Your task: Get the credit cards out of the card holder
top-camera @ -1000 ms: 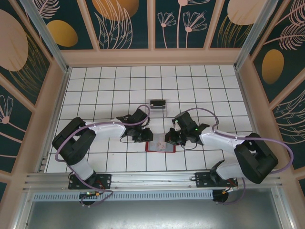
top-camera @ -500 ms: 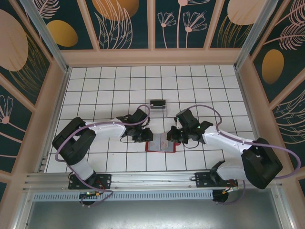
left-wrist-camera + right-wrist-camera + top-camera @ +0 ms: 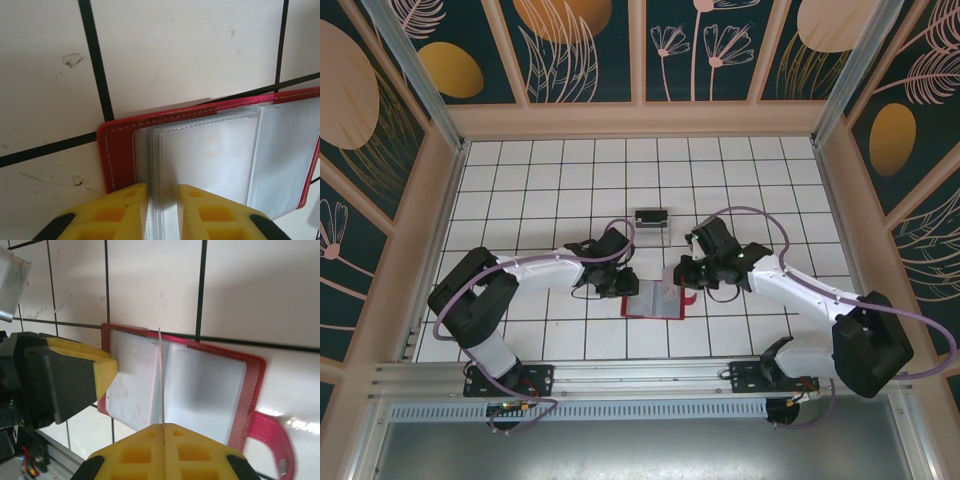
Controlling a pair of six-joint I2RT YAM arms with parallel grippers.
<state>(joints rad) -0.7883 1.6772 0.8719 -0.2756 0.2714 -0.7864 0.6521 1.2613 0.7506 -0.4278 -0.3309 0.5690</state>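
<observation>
Red stitched leather-look card holder (image 3: pixel 116 150), glossy clear plastic sleeves (image 3: pixel 210 155), matt yellow plastic fingers (image 3: pixel 115 210)

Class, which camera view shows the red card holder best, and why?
Right wrist: the card holder lies open, both sides and its closing tab visible. Left wrist frames one corner with clear sleeves up close; the top view shows it as a small red patch.

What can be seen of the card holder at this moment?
The card holder is a small red wallet with pale stitching, lying open and flat on the white tiled table. Inside are stacked clear plastic sleeves; whether they hold cards cannot be told. A red closing tab sticks out from one side. The left tool is part open over the sleeve stack's edge; the right tool pinches a card drawn out of the holder.
</observation>
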